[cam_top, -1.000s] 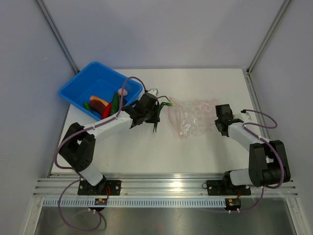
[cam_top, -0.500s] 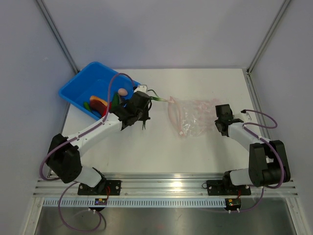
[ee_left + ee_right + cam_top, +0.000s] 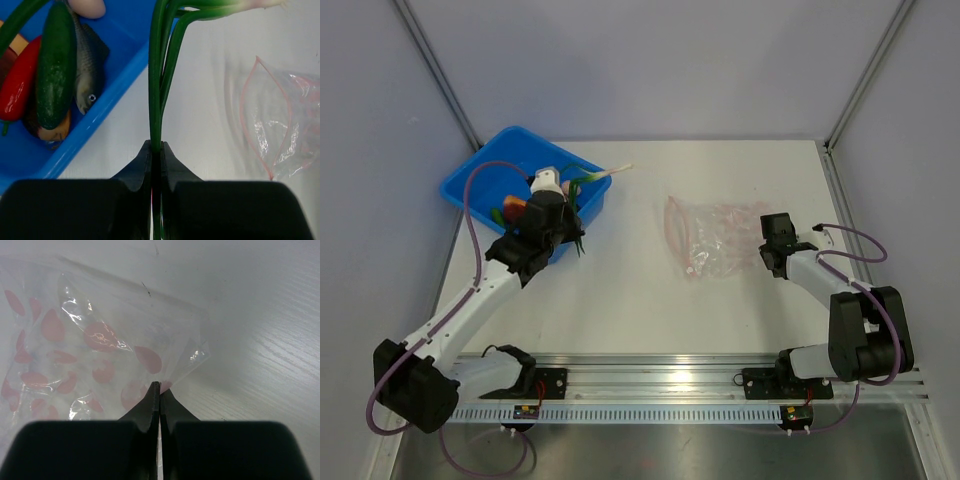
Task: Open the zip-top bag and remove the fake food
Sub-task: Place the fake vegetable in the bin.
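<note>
The zip-top bag (image 3: 713, 236) lies flat mid-table, clear with pink spots and a pinkish zip strip; it looks empty. My right gripper (image 3: 763, 250) is shut on its right corner, seen close in the right wrist view (image 3: 159, 385) with the bag (image 3: 90, 340) spread ahead. My left gripper (image 3: 568, 208) is shut on the green stalks of a fake green onion (image 3: 600, 174), whose white end points right. It hangs over the right rim of the blue bin (image 3: 480, 180). In the left wrist view the stalks (image 3: 157, 75) run up from the gripper (image 3: 155, 150).
The bin (image 3: 100, 115) holds fake food: a green cucumber (image 3: 55, 65), a grey fish (image 3: 87, 70), a red chili (image 3: 20, 80), a pinkish egg (image 3: 87, 6) and an orange-tan piece (image 3: 515, 205). The bag's open mouth (image 3: 260, 120) lies to the left.
My left arm has swung left, carrying the green onion from beside the bag to over the bin's right rim. The right gripper and the bag have stayed put.
</note>
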Tool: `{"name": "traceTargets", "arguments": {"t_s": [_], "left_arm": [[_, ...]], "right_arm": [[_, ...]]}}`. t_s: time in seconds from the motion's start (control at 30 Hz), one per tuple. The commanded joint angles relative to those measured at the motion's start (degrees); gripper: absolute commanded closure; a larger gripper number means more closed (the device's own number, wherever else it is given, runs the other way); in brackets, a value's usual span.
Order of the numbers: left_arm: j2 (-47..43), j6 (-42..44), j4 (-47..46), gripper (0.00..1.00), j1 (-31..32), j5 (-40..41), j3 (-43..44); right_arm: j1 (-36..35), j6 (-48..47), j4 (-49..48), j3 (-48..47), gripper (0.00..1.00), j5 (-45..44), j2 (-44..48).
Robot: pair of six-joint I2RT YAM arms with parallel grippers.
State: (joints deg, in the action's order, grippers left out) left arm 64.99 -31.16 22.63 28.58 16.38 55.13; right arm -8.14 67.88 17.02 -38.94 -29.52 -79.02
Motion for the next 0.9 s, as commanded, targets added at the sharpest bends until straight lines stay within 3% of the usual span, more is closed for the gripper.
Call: {"name": "traceTargets", "arguments": {"t_s": [0.0, 0.37, 0.73, 0.87], "left_arm": [[-3.98, -3.02, -5.57, 1.00, -4.57, -4.84, -3.79], [-6.54, -12.78, -6.37, 1.00, -17.40, -6.37, -8.63], [-4.27, -15.25, -10.24, 1.00, -21.89, -6.18, -10.57], [-1.01, -15.16, -13.66, 0.99, -24.09, -11.34, -10.75]], "right_arm": [[-0.03, 0.33, -0.14, -1.58, 1.00, -2.39, 0.10], [-0.03, 0.33, -0.58, -1.32, 1.00, -2.03, 0.36], [-0.03, 0.24, -1.11, -1.23, 1.00, -1.33, -0.08], [-0.03, 0.41, -1.02, -1.05, 1.00, -1.24, 0.36]]}}
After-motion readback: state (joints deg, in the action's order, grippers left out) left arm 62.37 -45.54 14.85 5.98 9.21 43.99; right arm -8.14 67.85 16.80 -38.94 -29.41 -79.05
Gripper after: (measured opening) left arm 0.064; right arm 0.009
